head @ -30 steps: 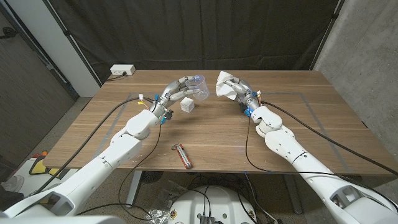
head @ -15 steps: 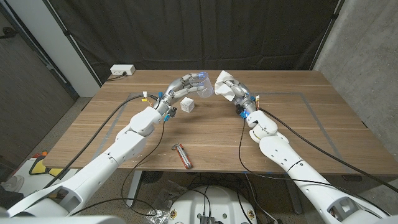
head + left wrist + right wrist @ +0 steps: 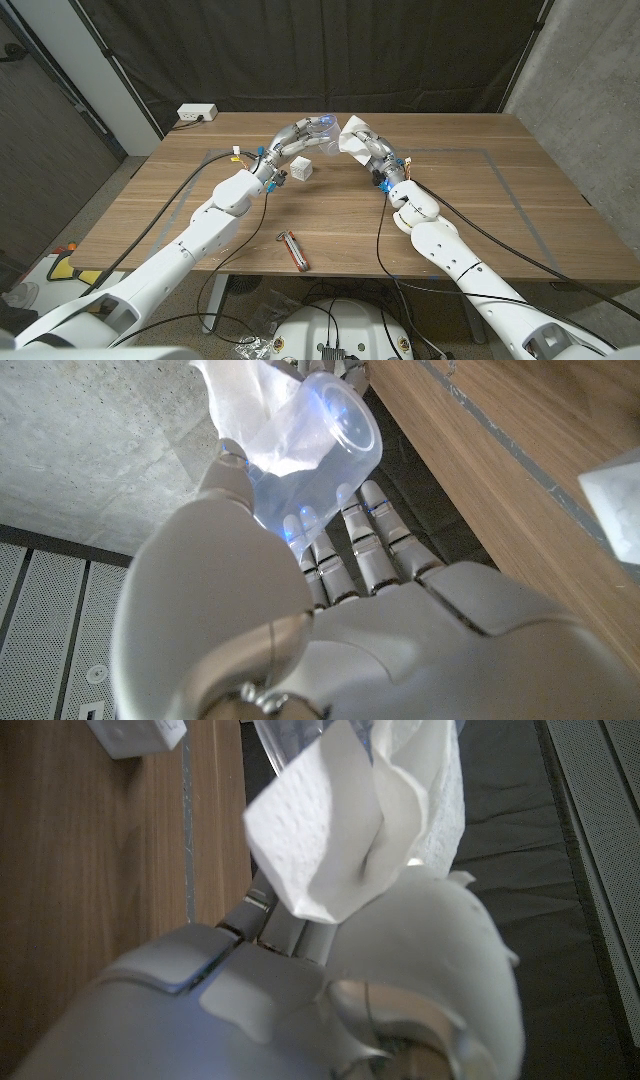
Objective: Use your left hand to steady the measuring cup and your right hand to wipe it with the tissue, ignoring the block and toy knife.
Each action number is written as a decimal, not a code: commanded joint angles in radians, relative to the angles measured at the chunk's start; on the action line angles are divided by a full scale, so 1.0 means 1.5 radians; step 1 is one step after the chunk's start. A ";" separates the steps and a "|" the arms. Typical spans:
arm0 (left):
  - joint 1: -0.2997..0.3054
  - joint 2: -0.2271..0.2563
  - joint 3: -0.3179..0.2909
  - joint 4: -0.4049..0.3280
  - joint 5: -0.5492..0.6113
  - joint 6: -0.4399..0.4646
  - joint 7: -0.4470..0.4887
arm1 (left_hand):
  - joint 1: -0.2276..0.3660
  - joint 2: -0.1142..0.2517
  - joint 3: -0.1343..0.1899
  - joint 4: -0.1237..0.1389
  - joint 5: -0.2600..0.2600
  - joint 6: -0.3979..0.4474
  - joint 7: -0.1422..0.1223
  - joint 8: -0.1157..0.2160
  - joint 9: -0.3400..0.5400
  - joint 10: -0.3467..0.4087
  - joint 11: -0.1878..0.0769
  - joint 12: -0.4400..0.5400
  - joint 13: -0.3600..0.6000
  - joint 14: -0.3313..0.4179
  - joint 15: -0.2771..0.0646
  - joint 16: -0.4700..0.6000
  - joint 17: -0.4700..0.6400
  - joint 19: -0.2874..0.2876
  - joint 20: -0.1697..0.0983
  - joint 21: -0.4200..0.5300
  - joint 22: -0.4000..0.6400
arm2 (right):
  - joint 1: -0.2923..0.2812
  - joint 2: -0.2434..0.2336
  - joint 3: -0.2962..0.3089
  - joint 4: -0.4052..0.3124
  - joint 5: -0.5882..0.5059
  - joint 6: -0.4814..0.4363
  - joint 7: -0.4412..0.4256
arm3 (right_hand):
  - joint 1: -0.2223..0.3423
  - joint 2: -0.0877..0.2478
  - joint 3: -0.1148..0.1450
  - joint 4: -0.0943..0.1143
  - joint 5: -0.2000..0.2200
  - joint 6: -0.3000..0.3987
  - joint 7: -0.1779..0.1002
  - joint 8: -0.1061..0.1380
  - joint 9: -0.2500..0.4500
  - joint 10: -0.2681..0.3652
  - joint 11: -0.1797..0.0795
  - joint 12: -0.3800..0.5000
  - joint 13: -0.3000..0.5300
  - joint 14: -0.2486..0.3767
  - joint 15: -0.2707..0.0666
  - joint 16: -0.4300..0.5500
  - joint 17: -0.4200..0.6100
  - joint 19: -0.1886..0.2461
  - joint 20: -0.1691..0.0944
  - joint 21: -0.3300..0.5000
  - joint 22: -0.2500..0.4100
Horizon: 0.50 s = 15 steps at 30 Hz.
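Left hand (image 3: 291, 137) raised over the far middle of the wooden table (image 3: 500, 215), grasping the clear plastic measuring cup (image 3: 320, 126) between thumb and fingers; in the left wrist view the cup (image 3: 318, 445) sits tipped on its side at the fingertips, lit bluish. Right hand (image 3: 374, 152) clenched around the crumpled white tissue (image 3: 352, 136), tissue now touching the cup at its 3 o'clock side. Closed up since a second ago: then tissue and cup stood apart, with both hands drawn inward toward each other. Small white block (image 3: 301, 170) on the table just at 6 o'clock of the left hand, unmoved. Red-and-grey toy knife (image 3: 293, 249) near the front edge, at 6 o'clock of the block, unmoved too.
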 commanded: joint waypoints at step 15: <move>-0.033 -0.022 0.021 0.046 -0.001 0.014 -0.022 | -0.021 0.016 0.005 0.002 0.005 0.003 0.007 0.005 0.002 -0.004 -0.002 0.002 0.003 0.005 -0.098 -0.001 0.005 -0.003 0.001 0.010 0.000 | -0.008 -0.026 -0.046 -0.067 -0.257 0.034 -0.157 | 0.003 -0.005 -0.006 -0.001 0.002 0.014 0.006 0.001 0.000 0.010 0.002 -0.007 0.006 0.011 -0.034 -0.006 0.004 -0.004 -0.049 0.019 -0.020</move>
